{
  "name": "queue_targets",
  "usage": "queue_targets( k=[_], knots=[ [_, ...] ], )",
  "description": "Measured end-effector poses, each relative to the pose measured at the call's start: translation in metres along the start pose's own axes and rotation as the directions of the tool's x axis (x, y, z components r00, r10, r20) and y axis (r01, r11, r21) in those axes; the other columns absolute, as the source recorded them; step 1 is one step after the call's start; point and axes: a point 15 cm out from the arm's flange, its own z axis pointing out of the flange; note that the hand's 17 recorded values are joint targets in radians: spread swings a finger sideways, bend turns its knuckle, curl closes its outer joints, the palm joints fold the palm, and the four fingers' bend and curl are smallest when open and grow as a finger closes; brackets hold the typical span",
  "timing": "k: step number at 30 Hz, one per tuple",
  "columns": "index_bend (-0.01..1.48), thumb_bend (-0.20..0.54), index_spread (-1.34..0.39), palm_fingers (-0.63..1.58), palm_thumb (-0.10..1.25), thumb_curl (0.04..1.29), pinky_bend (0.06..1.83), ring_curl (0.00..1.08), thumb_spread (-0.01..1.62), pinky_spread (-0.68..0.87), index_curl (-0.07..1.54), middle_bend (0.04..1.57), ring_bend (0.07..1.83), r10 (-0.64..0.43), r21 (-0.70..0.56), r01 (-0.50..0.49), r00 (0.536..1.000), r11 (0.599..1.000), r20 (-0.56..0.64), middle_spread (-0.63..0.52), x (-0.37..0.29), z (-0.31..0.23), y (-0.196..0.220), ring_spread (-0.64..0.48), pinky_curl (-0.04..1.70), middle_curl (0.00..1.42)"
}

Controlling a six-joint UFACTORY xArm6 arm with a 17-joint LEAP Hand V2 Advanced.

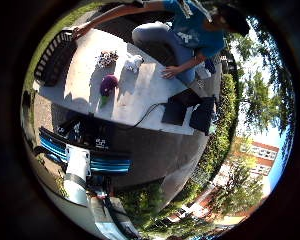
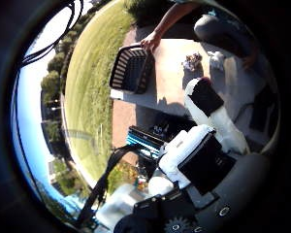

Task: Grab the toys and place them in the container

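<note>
Table (image 1: 140, 95) sits well below the hand (image 2: 203, 145), fingers look straight, holding nothing. Black basket (image 2: 131, 68) on the table's edge, a person's hand (image 2: 150, 41) on its rim, contents unclear. Purple toy (image 1: 108, 84), white toy (image 1: 134, 62), speckled toy (image 1: 106, 58) lie on the table, near the basket.

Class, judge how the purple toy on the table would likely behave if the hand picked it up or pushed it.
The purple toy looks rounded, so it may roll when pushed. It seems plush, so probably light and squashy, not fragile. It lies apart from the white toy on the flat table, giving fingers room.
</note>
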Motion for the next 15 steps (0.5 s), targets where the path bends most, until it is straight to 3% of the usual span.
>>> queue_targets(
  k=[6,15],
  knots=[
    [0.19,-0.018,-0.24,0.28,0.78,0.39,0.32,0.32,1.23,0.43,0.35,0.16,0.26,0.065,-0.040,-0.066,0.997,0.997,-0.029,0.02,0.058,0.008,-0.021,0.27,0.25,0.29],
    [0.19,-0.020,-0.23,0.25,0.84,0.42,0.31,0.32,1.20,0.42,0.34,0.16,0.27,0.077,-0.120,-0.079,0.997,0.990,-0.016,0.01,0.103,0.048,-0.058,0.26,0.24,0.30]
  ],
)
